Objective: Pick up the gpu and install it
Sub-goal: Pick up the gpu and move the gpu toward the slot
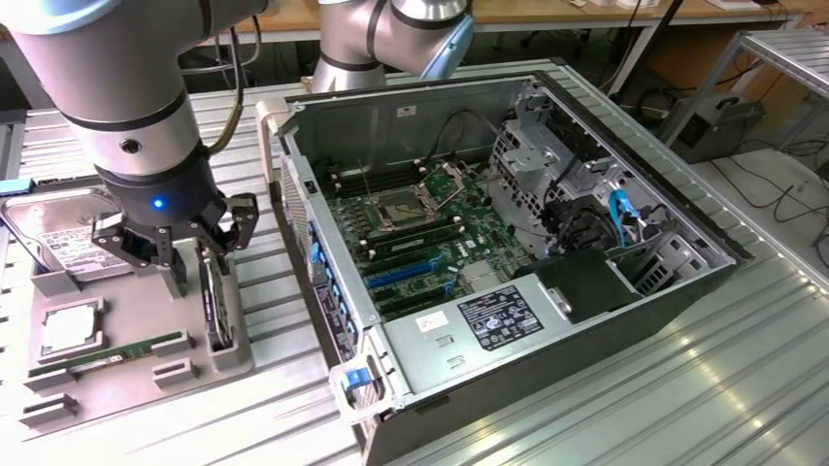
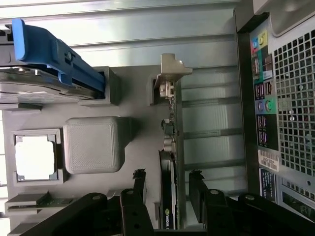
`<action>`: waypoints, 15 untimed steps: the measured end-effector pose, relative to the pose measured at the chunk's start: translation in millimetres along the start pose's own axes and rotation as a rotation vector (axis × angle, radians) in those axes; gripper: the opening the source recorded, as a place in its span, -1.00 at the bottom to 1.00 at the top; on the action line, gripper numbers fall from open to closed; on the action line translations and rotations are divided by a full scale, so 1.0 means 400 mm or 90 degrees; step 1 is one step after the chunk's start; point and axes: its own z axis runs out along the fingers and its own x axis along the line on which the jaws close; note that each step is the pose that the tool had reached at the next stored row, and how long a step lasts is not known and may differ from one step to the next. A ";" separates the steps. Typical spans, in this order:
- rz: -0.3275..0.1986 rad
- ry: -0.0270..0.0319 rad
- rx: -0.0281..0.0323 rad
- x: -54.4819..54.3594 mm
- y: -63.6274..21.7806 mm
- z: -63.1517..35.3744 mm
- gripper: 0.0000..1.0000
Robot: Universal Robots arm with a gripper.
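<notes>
The pincer (image 2: 168, 175) is spread wide, one finger on each side of the gpu (image 2: 167, 196). Its green mark is too small to read.

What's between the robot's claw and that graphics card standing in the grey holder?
Nothing. In the wrist view the open gripper straddles the gpu, with a bare gap on each side.

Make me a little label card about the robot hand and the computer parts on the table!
gripper: open, one finger on each side of the gpu, gaps between them
gpu: standing on edge in a slot of the gray tray
hard drive: in the tray
RAM stick: lying flat in the tray
computer case: open, beside the tray
</notes>
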 end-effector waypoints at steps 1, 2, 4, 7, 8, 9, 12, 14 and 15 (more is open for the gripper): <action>0.001 -0.0001 0.0001 0.000 -0.001 0.004 -0.04; 0.002 0.0000 0.0001 0.001 -0.002 0.008 -0.04; 0.004 0.0000 0.0002 0.001 -0.005 0.012 -0.04; 0.009 -0.0003 0.0002 0.002 -0.007 0.018 -0.04; 0.011 -0.0004 0.0001 0.002 -0.008 0.021 -0.04; 0.012 -0.0005 0.0000 0.003 -0.008 0.023 -0.04; 0.016 -0.0006 -0.0006 0.004 -0.010 0.031 -0.04; 0.017 -0.0006 -0.0011 0.004 -0.010 0.035 -0.04; 0.017 -0.0005 -0.0012 0.004 -0.010 0.037 -0.04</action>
